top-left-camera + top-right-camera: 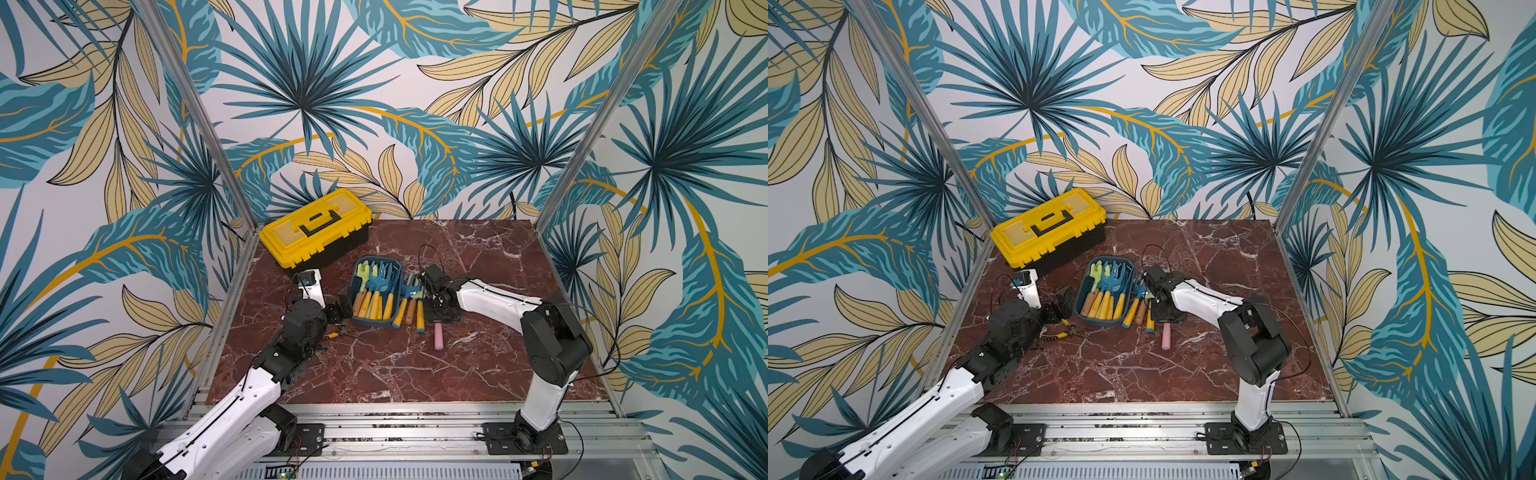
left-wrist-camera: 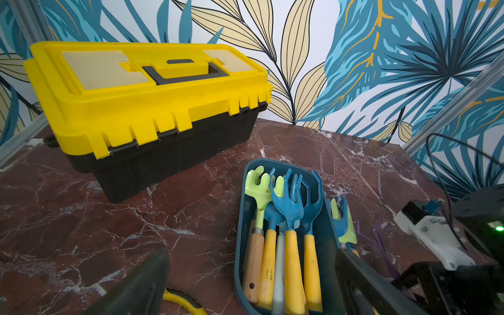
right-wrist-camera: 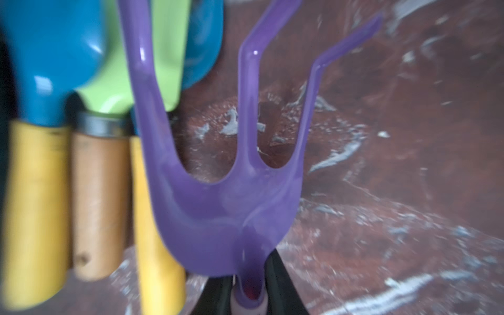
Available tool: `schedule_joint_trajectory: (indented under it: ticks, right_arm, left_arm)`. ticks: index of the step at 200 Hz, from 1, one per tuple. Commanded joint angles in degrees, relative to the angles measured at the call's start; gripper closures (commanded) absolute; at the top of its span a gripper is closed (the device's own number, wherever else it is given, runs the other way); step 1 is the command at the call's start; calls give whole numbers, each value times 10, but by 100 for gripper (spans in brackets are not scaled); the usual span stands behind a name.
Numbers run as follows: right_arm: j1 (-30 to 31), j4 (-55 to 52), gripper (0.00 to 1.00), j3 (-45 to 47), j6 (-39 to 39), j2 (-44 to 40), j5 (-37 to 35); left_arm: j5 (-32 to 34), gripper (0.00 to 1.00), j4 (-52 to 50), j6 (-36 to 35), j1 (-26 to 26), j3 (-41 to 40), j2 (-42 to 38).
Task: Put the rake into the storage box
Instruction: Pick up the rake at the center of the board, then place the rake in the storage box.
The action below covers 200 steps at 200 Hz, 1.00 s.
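Note:
The rake has a purple three-tined head (image 3: 231,204) and a pink handle (image 1: 438,336) (image 1: 1166,336). My right gripper (image 3: 249,294) (image 1: 440,309) (image 1: 1163,311) is shut on the rake's neck, just right of the storage box. The pink handle sticks out from under it toward the table's front. The storage box (image 1: 353,291) (image 1: 1080,293) (image 2: 240,218) is a dark teal tub holding several garden tools. In the left wrist view the purple tines (image 2: 379,237) show beyond the box. My left gripper (image 1: 338,309) (image 1: 1059,305) (image 2: 251,253) stands open at the box's left side, holding nothing.
A yellow-lidded black toolbox (image 1: 316,228) (image 2: 152,109) stands at the back left. Three more hand tools (image 1: 409,307) lie between the box and the rake. Yellow-handled pliers (image 1: 336,332) lie by the left arm. Metal posts and patterned walls enclose the marble table.

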State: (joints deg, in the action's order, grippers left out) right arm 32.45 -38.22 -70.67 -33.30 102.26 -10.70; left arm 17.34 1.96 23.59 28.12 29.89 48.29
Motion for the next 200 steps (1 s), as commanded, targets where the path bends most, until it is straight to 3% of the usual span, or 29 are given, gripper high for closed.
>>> schedule_joint_trajectory:
  ticks: [1,43,78,102,200]
  right_arm:
    - [2,-16,80,11,-14,-64,-22]
    - [13,7,80,-17,-25,-99,47]
    - [40,47,80,-78,-58,-54,137]
    - [68,64,80,-130,-81,-3,162]
    - [109,21,80,-302,-124,144,91]
  left_arm:
    - [-4,0,8,3,-3,-15,-11]
    - [5,0,7,3,-3,-21,-28]
    - [12,0,7,2,-2,-24,-35]
    - [12,0,6,2,-3,-26,-47]
    - [12,0,-2,1,-3,-29,-80]
